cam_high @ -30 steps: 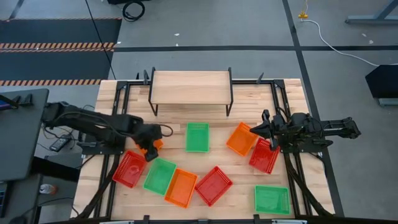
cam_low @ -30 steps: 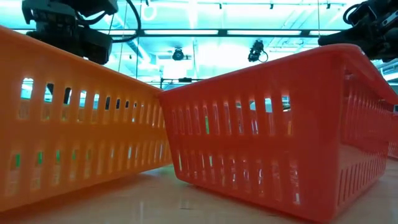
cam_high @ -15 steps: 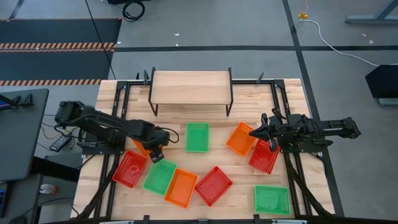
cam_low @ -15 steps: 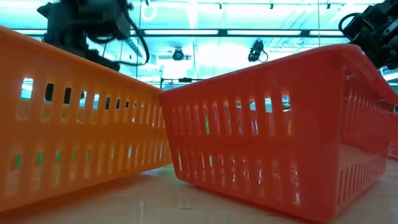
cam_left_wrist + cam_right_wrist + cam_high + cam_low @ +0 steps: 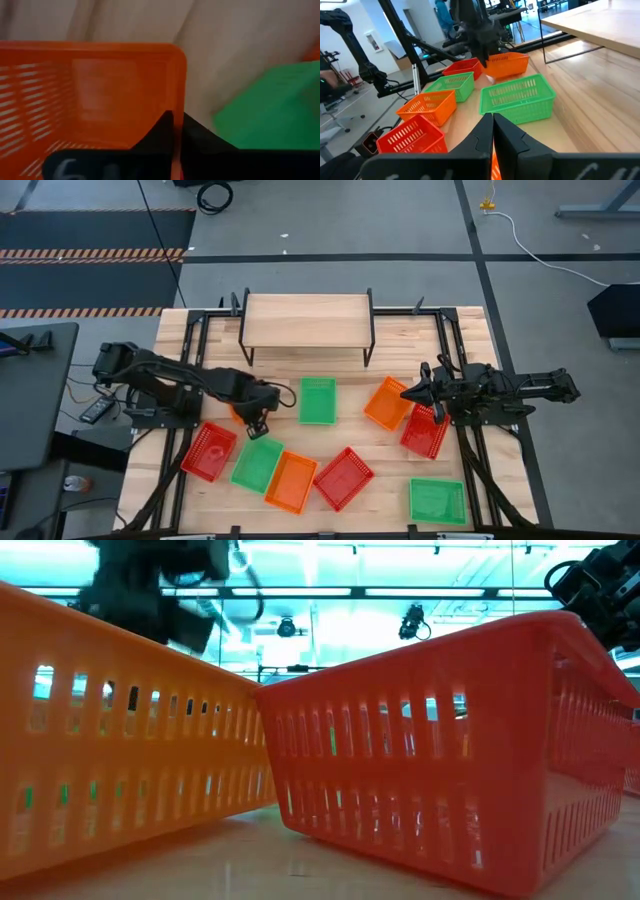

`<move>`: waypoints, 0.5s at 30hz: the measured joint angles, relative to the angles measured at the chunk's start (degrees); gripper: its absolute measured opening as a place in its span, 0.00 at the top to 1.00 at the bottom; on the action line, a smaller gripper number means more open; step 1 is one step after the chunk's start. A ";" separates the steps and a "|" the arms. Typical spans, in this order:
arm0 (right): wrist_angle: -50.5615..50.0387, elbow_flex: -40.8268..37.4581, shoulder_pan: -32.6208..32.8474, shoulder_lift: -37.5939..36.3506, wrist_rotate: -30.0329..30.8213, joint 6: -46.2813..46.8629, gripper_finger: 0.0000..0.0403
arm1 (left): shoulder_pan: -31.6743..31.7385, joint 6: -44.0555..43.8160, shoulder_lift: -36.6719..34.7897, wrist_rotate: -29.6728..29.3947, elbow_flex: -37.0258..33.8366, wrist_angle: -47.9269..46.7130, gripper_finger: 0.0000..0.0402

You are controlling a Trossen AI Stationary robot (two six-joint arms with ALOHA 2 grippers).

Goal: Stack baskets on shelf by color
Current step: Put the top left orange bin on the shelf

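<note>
Left fingers (image 5: pixel 176 131) clamped on orange basket (image 5: pixel 90 95) wall, right fingers (image 5: pixel 492 131) closed empty, all baskets empty

Grey floor (image 5: pixel 330 240), black tape lines; striped mat (image 5: pixel 90 255) far left; white cable (image 5: pixel 530 240) far right; ceiling light strips (image 5: pixel 400 590).

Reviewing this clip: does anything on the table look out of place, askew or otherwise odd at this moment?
Nothing looks damaged or spilled. The baskets lie scattered at mixed angles on the table, and the shelf holds none yet. The left hand is shut on the wall of an orange basket; the right hand is shut by another orange basket.
</note>
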 joint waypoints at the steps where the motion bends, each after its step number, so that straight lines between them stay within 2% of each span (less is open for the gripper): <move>1: 0.02 0.00 0.00 -0.01 0.00 0.01 0.96 | -0.02 0.69 -0.01 -0.46 2.28 -2.05 0.97; 8: 0.02 0.00 0.00 -0.01 0.00 -0.01 0.96 | 0.00 10.57 -0.02 -8.29 19.80 -17.40 0.97; 11: 0.02 0.00 0.00 -0.01 0.00 -0.01 0.96 | 0.34 17.15 -0.04 -13.93 25.67 -20.42 0.97; 15: 0.02 0.00 0.00 0.01 0.00 -0.01 0.96 | 3.25 27.30 -0.04 -18.03 30.06 -20.74 0.97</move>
